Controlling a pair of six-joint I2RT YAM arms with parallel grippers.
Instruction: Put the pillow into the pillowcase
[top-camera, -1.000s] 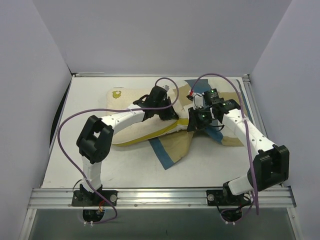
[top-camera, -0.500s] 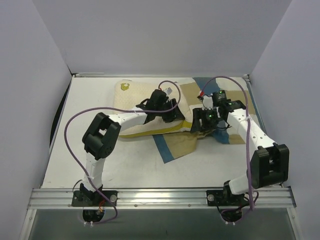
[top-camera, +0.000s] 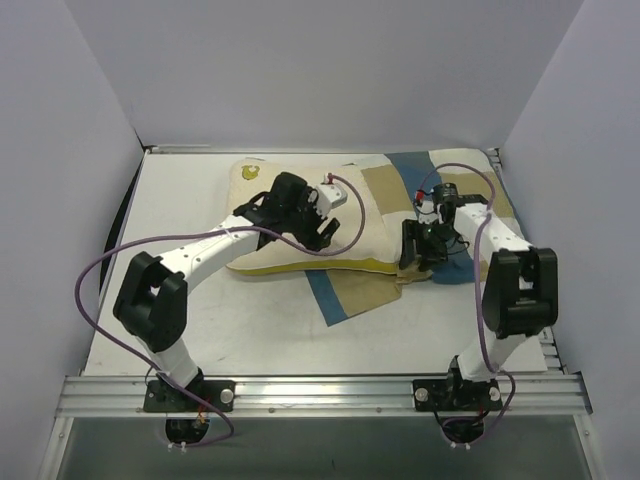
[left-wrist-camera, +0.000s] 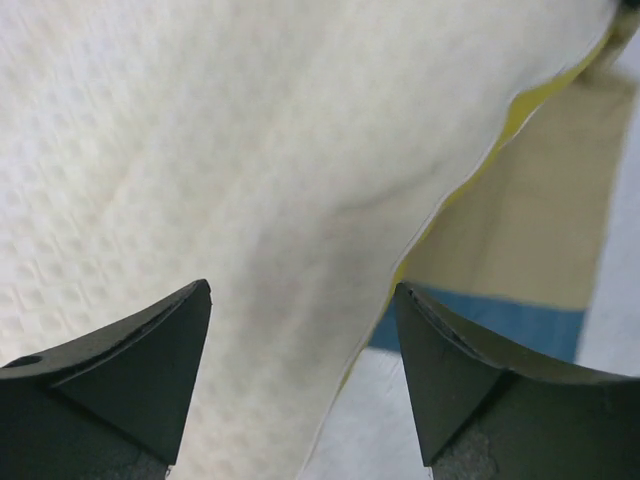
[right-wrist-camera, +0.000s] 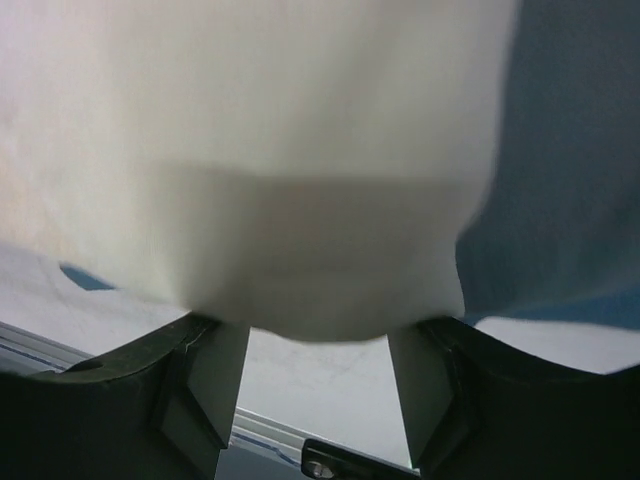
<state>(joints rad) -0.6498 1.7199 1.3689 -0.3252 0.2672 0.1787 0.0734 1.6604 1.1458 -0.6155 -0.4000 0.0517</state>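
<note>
Two pincers stand over the cloth, and neither has a hold, so I judge this the moment for taking a fresh grip. The pillow (top-camera: 300, 255) lies across the middle of the worktop (top-camera: 180, 200) in the overhead view. Its right end meets the checked pillowcase (top-camera: 362, 292), which spreads out to the right and pokes out below it. Most of the cushion looks to be outside the cover.

To do this step well, I would have one arm pinch only the top layer of the case's mouth and lift it. The other should push the pillow's end in low and flat, so the yellow piping does not catch on the hem. A bite that takes in both layers would close the opening.

The left pincer (left-wrist-camera: 302, 292) is released, its jaws wide, hovering just above the bumpy cream surface near the piped edge and holding nothing. The right pincer (right-wrist-camera: 318, 330) is parted about halfway and also grasps nothing. A pale, blurred bulge sits right at its tips, probably the pillow's end, though it could be a light block of the case.
</note>
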